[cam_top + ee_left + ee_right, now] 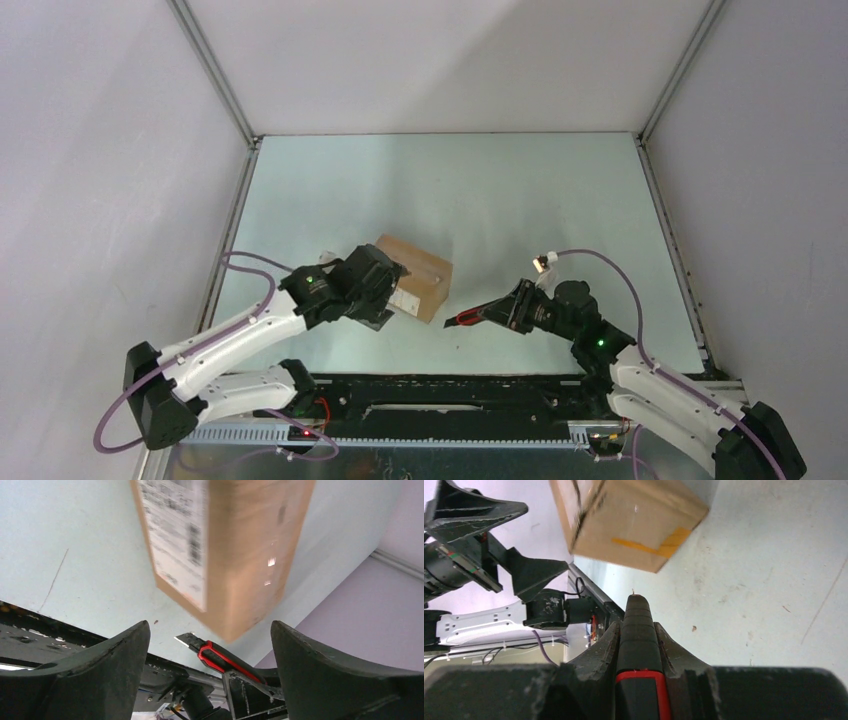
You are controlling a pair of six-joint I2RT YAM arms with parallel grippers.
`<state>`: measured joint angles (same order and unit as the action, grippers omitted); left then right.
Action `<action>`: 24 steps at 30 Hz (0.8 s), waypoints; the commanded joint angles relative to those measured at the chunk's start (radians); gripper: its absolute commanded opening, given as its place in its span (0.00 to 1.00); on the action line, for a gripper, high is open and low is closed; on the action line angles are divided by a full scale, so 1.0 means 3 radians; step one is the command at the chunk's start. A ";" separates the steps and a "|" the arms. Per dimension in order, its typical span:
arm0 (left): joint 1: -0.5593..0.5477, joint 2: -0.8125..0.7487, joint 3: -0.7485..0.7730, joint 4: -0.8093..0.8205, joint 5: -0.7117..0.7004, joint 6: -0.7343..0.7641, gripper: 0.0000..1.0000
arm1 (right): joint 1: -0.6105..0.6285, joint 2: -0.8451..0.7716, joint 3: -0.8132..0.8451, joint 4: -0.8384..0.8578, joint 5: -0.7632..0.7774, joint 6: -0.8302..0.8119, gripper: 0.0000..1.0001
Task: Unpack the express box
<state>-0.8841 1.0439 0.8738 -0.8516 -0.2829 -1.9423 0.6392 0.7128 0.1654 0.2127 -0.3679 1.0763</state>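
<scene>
While the right gripper (pixel 503 309) is clamping a red-and-black knife (pixel 468 319), its tip pointing toward the box (pixel 422 272), the left gripper (pixel 210 624) is standing with jaws spread wide just beside the box's labelled side, not gripping it. The box is sitting on the table (pixel 500 190) between both grippers.

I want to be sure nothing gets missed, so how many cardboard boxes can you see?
1. The box is near the middle of the table, just ahead of the open left gripper. The arms could hide a smaller one.
</scene>
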 commanded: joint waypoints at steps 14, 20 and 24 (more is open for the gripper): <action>0.1928 -0.0271 0.0201 0.0101 0.0154 0.2976 1.00 | 0.0967 0.0285 0.0369 -0.0178 0.0906 0.0016 0.00; 0.2275 0.0675 0.0313 0.0704 0.1090 0.3181 0.90 | 0.1481 0.0473 0.0366 0.0240 0.2034 0.0317 0.00; 0.2423 0.1297 0.0572 0.1053 0.1361 0.3271 0.96 | 0.1631 0.0643 0.0354 0.0641 0.2396 0.0335 0.00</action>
<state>-0.2005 1.3220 0.9325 -0.6815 -0.0296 -1.0473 1.0897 0.8719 0.2344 0.2142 0.1287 1.1397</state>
